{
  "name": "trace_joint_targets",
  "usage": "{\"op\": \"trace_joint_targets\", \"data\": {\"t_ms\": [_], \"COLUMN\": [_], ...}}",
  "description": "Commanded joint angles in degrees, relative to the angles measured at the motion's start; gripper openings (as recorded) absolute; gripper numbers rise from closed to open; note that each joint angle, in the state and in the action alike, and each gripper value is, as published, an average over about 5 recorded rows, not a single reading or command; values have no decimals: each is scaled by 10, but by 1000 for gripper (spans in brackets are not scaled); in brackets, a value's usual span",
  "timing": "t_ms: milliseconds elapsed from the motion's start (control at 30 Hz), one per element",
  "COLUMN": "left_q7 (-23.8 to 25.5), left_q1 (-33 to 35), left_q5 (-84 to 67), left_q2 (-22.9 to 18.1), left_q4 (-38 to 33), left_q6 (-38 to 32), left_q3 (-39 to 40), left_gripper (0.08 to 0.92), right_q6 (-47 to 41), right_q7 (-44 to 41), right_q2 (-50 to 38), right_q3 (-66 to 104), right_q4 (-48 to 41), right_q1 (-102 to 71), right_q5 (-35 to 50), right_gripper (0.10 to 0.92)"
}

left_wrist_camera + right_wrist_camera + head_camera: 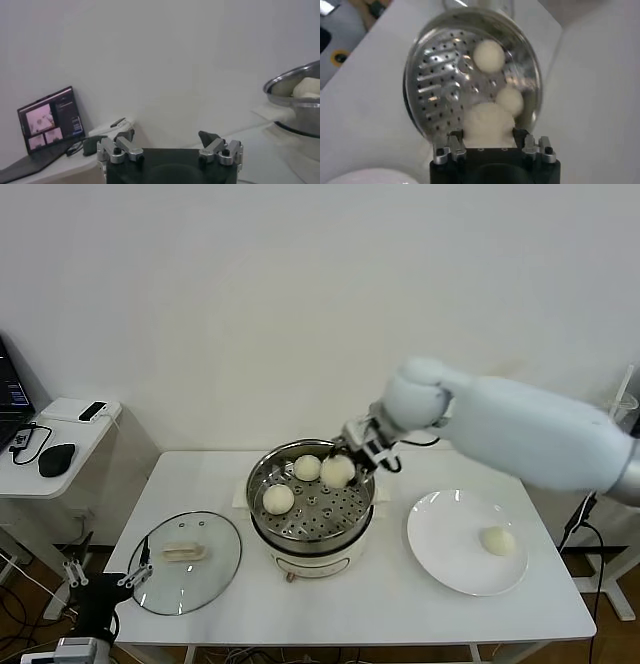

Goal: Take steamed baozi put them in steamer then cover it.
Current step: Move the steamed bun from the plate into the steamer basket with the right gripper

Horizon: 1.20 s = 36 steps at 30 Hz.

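R gripper pinching baozi over steamer; L gripper spread, parked by table edge.

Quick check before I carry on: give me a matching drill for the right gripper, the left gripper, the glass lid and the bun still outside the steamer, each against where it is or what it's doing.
Things:
1. right gripper
2. left gripper
3. glass lid
4. last baozi

States:
A. lying flat on the table left of the steamer
B. on the white plate
C. open, parked low by the table's left corner
D. shut on a baozi over the steamer tray

Pairs: 1-D, 2-C, 3-A, 4-B
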Motion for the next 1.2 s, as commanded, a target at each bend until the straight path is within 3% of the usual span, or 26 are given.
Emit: {"op": "trace_joint_targets", "data": {"t_ms": [33,400,867,1200], "left_q7": [0,0,0,1], "left_q1": [0,0,-3,-4], "left_q5": [0,-2,-3,-3], "left_q2": [-2,-2,-2,0], "left_q4": [-2,-1,2,2], "left_q6": [0,-1,-2,-3], "left_q3": [-7,-12,-11,-12], "left_gripper": [823,823,823,823], "right_q6": [78,168,200,202], "right_q7": [27,13,-44,-29], "right_q2": [62,104,101,100], "right_q3": [-45,-56,-64,-49], "right_q4": [-10,-34,-34,-36], "right_q1": [-37,-35,-18,-6], "right_q5": [-63,-93,-108,-104], "right_gripper": [621,627,629,813]}}
